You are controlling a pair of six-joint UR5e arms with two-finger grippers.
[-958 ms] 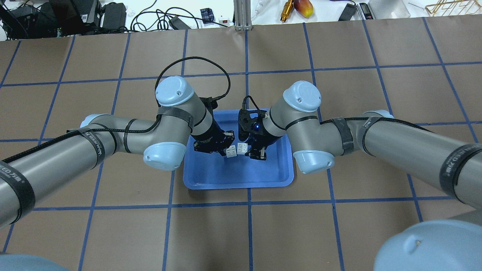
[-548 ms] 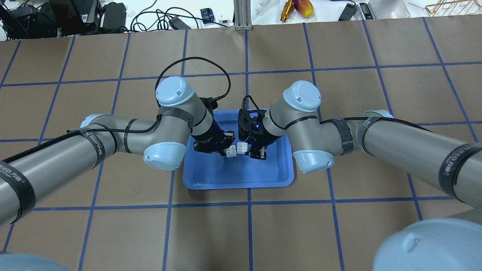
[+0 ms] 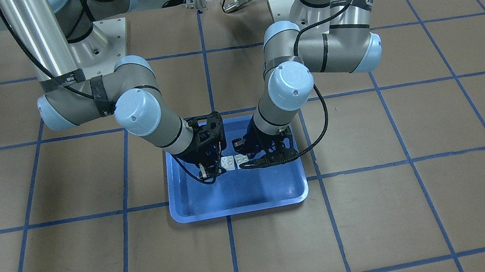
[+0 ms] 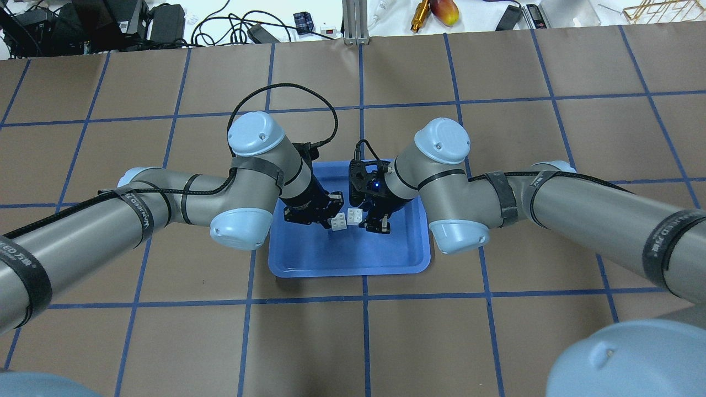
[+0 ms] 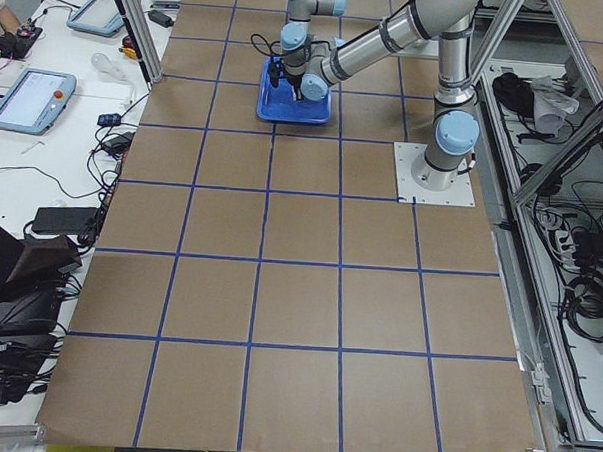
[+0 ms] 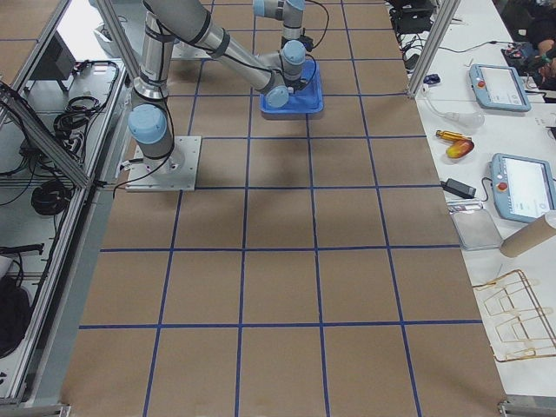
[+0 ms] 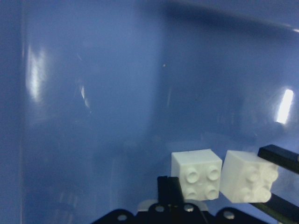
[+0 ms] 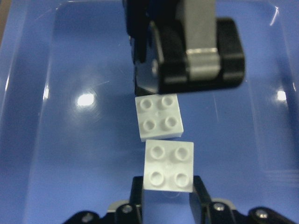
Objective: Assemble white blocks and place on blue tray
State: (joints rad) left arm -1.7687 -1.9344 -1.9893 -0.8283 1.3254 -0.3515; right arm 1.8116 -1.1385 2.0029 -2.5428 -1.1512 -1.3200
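The blue tray (image 4: 347, 270) lies mid-table; it also shows in the front view (image 3: 240, 208). Both grippers hang low over it, only the right one shut on a white block. My left gripper (image 4: 331, 219) is shut and empty beside one white block (image 4: 338, 221), also seen in the left wrist view (image 7: 197, 179) and the front view (image 3: 241, 159). My right gripper (image 4: 365, 220) holds the other white block (image 4: 355, 215), which shows in the right wrist view (image 8: 169, 165) and the front view (image 3: 227, 162). The blocks are studs up, side by side and nearly touching, not stacked.
The brown table (image 4: 353, 342) has a blue tape grid. Cables, power adapters (image 4: 165, 22) and a red-yellow fruit-like object (image 4: 444, 11) lie beyond its far edge. Both arms' elbows (image 4: 240, 227) flank the tray.
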